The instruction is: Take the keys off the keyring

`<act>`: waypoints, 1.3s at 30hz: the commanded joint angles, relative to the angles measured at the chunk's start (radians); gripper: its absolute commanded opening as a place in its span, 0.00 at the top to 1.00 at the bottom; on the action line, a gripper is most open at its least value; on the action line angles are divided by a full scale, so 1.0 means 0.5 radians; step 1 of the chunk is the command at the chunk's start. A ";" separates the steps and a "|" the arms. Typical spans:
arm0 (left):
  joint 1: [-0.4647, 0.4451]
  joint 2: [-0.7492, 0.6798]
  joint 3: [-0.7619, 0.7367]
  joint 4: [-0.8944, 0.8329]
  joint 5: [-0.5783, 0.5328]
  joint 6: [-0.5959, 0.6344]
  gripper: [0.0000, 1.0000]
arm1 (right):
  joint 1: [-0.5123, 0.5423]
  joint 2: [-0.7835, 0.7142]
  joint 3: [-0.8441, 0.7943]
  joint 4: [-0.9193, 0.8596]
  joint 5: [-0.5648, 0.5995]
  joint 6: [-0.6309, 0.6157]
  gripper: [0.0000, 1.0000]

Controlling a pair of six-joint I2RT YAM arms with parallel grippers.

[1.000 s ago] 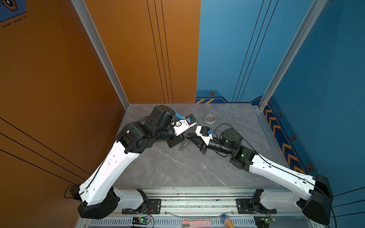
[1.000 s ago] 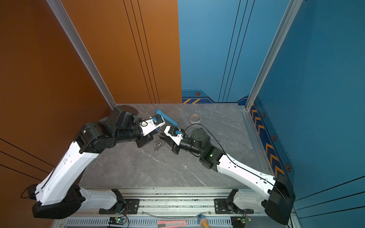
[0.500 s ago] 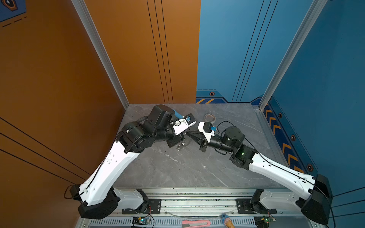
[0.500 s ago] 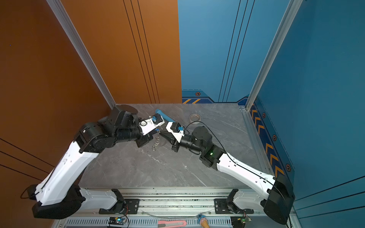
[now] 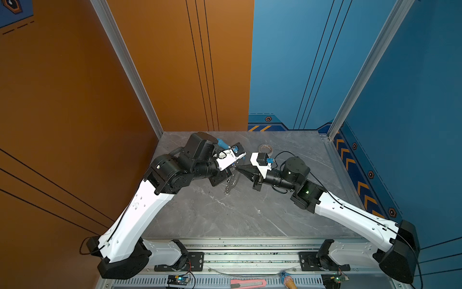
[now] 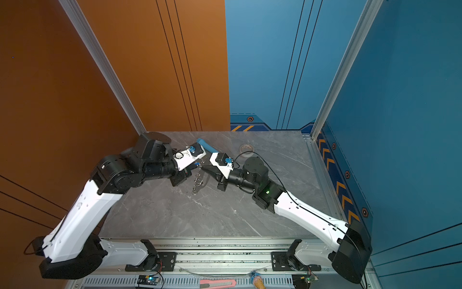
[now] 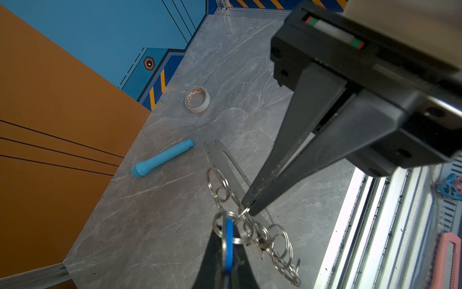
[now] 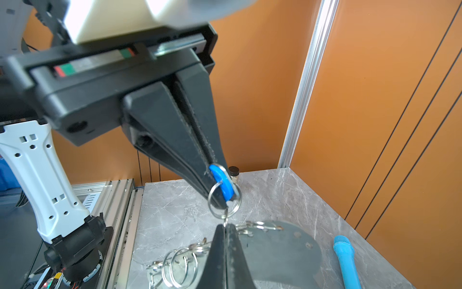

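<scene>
My left gripper (image 7: 227, 226) is shut on the blue tag (image 7: 228, 246) of the keys, and a split ring (image 8: 225, 200) hangs from that tag. Just below it, my right gripper (image 8: 226, 226) is shut on a thin wire ring that links this split ring to the keyring. The keyring (image 8: 277, 250) is a flat grey metal plate, tilted above the table, with several loose rings (image 7: 275, 240) along its edge. In both top views the two grippers meet tip to tip over the table's middle, with the rings (image 5: 231, 184) (image 6: 198, 181) dangling below. No key blades show.
A long blue plastic tube (image 7: 162, 159) (image 6: 207, 146) lies behind the left arm near the orange wall. A whitish tape roll (image 5: 265, 148) (image 7: 197, 98) sits toward the back. A small dark-capped object (image 8: 233, 171) stands in the corner. Rails run along the table's front edge.
The right gripper's jaws have closed on the thin wire ring. The left gripper has stayed shut on the blue tag, and both arms have hardly shifted.
</scene>
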 commanded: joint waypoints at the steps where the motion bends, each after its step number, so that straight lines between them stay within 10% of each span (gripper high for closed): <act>1: 0.044 -0.056 0.018 0.004 0.005 0.045 1.00 | -0.022 -0.039 0.050 -0.138 -0.136 -0.041 1.00; 20: 0.187 0.017 0.031 -0.032 0.065 0.212 1.00 | 0.004 -0.079 0.119 -0.308 -0.327 -0.034 1.00; 39: -0.170 -0.012 0.032 0.016 -0.308 0.190 1.00 | 0.147 -0.058 0.082 -0.365 0.624 -0.049 1.00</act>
